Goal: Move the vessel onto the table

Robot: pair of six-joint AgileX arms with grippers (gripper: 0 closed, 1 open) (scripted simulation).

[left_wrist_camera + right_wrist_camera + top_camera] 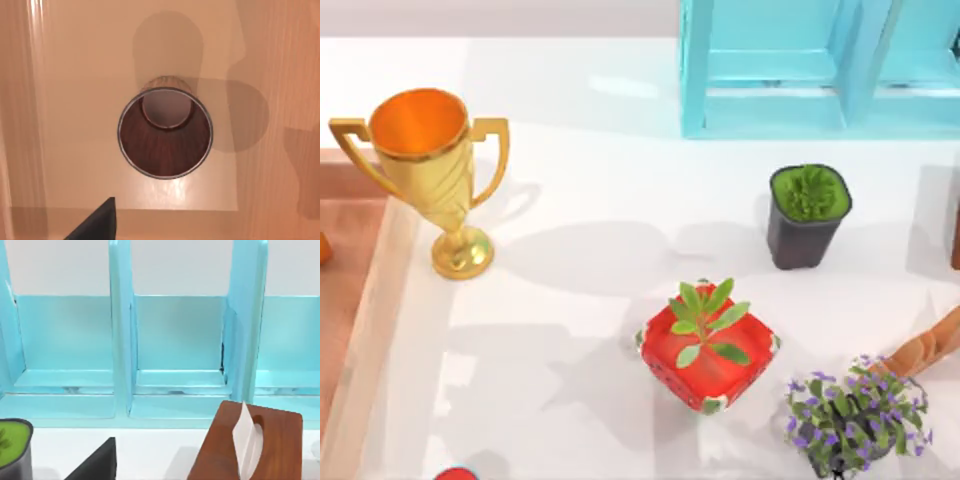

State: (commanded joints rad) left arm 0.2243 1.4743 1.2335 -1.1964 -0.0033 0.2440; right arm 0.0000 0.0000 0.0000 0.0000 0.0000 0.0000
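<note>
The vessel (165, 150) sits in the middle of the left wrist view, its open mouth facing the camera. It is dark reddish-brown inside with a thin grey rim, and a paler ribbed end peeks out behind it. It rests on the reddish-brown wooden surface (75, 75), which in the top view lies along the left edge (345, 260). A dark part of my left gripper (95, 222) hangs well above the vessel, apart from it. The white table (580, 330) fills most of the top view. A dark part of my right gripper (97, 465) faces the blue shelf.
On the table stand a gold trophy (430, 170), a dark square plant pot (807, 215), a red plant pot (708, 350) and a purple-flowered plant (855, 415). A blue shelf (800, 70) lines the back. A wooden tissue box (250, 445) stands near the shelf.
</note>
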